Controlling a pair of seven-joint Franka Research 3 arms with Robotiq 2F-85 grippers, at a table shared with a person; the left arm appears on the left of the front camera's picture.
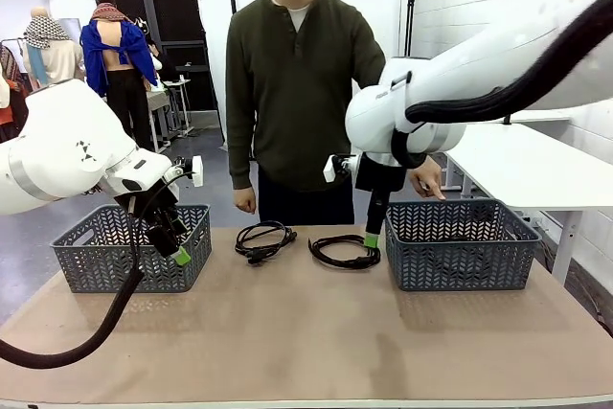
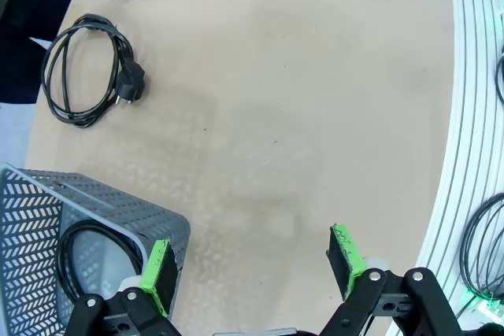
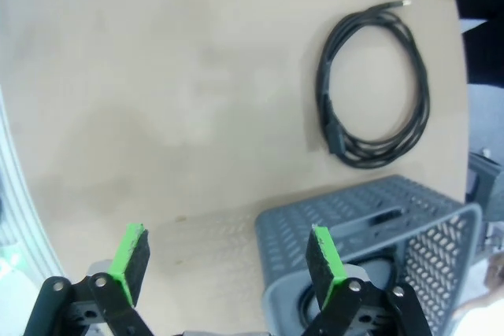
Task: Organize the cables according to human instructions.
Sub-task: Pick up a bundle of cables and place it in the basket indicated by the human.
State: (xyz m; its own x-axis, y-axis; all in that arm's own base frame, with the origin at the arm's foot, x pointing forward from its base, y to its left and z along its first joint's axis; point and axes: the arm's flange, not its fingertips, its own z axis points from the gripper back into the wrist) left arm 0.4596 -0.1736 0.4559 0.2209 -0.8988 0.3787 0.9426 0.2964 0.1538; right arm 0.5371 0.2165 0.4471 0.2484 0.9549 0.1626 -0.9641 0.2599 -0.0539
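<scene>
Two coiled black cables lie on the tan table between two grey baskets: one left of centre, with a chunky plug, and one by the right basket. My left gripper hangs open at the left basket's front right corner, pads spread, nothing between them. A cable lies coiled inside that basket. My right gripper stands open over the right basket's near left corner, just beside the second cable. A dark cord shows inside that basket.
The person in the olive henley stands at the far edge, one hand hanging by the table, the other behind the right basket. Bare tabletop stretches toward me. The table's ribbed near edge runs along the left wrist view.
</scene>
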